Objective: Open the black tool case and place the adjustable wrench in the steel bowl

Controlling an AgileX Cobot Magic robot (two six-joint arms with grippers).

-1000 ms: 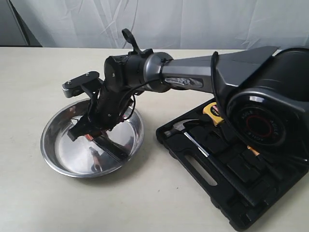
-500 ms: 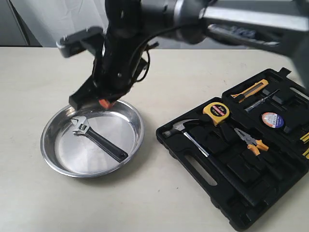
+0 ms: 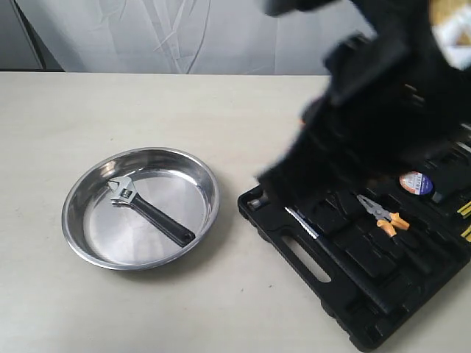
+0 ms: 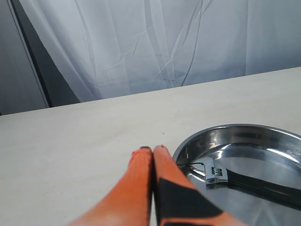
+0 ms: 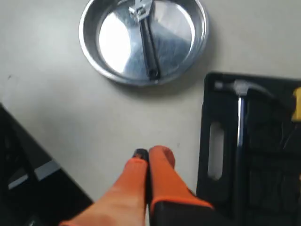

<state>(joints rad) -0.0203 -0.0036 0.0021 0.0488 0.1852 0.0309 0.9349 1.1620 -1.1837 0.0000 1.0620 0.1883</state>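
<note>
Where the wrench (image 3: 151, 213) lies is the flat bottom of the steel bowl (image 3: 72, 209): silver head toward the far-left rim, black handle slanting to the near right. Nothing grips it.

Bowl stands on the pale table (image 3: 221, 309), left of the black case (image 3: 346, 290), near it but apart. Case lies open, its slot handle on the edge facing the bowl.

In the recesses: hammer (image 5: 237, 89) along the handle edge, orange-handled pliers (image 3: 383, 215), and a round red, white and blue label (image 3: 416, 182) whose print is too blurred to read.

Right arm (image 3: 368, 118) shows only as a dark smear over the far part of the case in the outside view.

Right gripper (image 5: 149, 155): orange fingers pressed together, nothing between them. Its camera looks down on bowl, table and case edge.

Left gripper (image 4: 150, 150): fingers likewise closed on nothing, well above the table, pointing nearly level.

White curtain (image 4: 141, 42) hangs behind the table.
</note>
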